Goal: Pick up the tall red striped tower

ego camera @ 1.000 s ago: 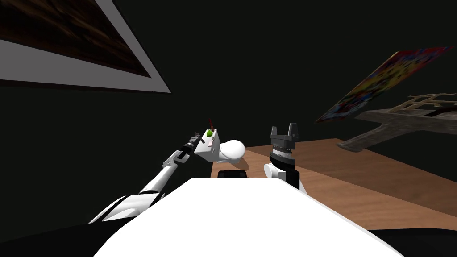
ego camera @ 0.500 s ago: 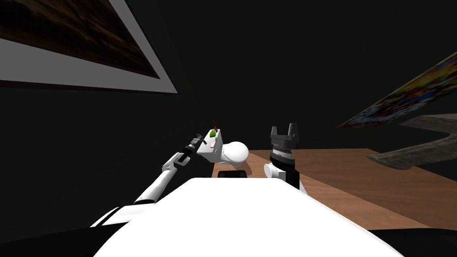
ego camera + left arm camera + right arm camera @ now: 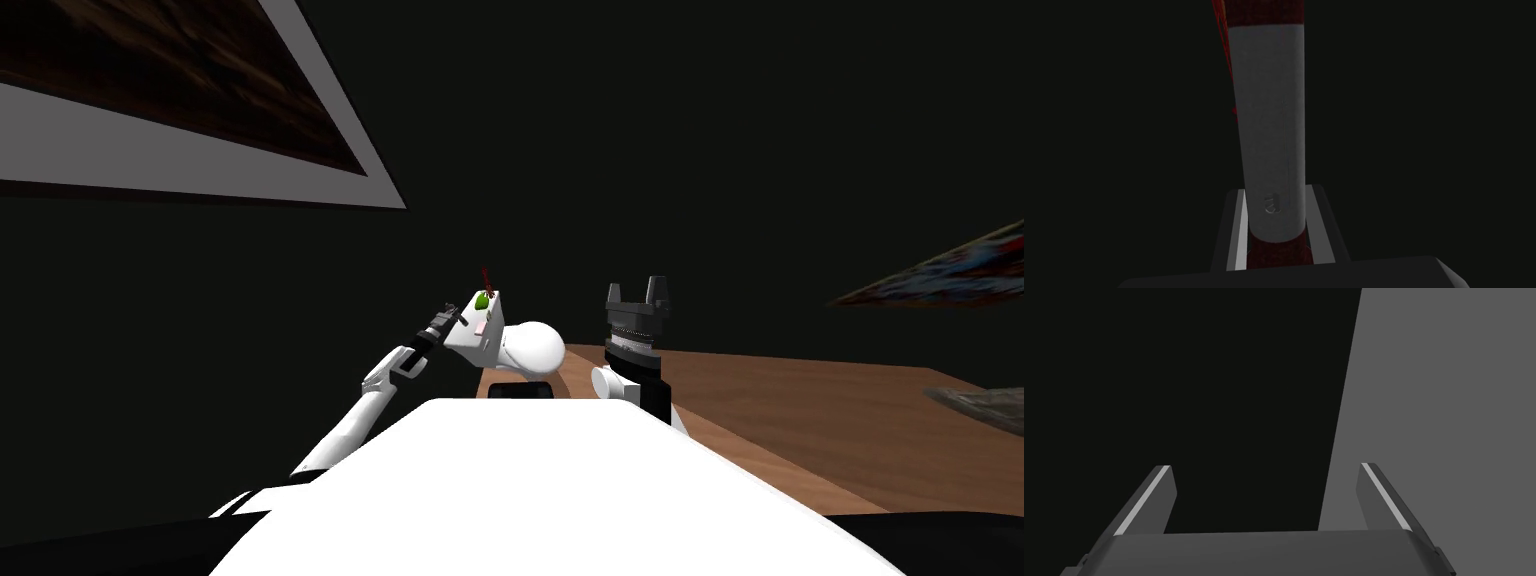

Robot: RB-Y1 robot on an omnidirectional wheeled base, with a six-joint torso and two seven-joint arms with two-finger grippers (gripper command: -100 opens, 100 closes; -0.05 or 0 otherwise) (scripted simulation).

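The tower [image 3: 1269, 125] is a tall post with a broad grey band between dark red bands. My left gripper [image 3: 1276, 190] is shut on its lower part, and the fingers [image 3: 1239, 225] press both of its sides. In the head view my left forearm [image 3: 395, 370] reaches up and forward left of centre. A thin red tip [image 3: 484, 280] sticks up above a white block with a green spot [image 3: 478, 322] at that hand. My right gripper [image 3: 638, 290] is held upright at centre, open [image 3: 1266, 465] and holding nothing.
A brown wooden surface [image 3: 800, 420] lies low to my right. A large framed picture [image 3: 200, 130] hangs on the dark wall at upper left. A colourful slanted panel [image 3: 950, 272] and a grey object [image 3: 985, 405] sit at the far right edge.
The whole head view has swung: the wooden surface, colourful panel and grey object slid right, so I have turned left. My left hand with the tower drifted slightly right. The right arm kept still.
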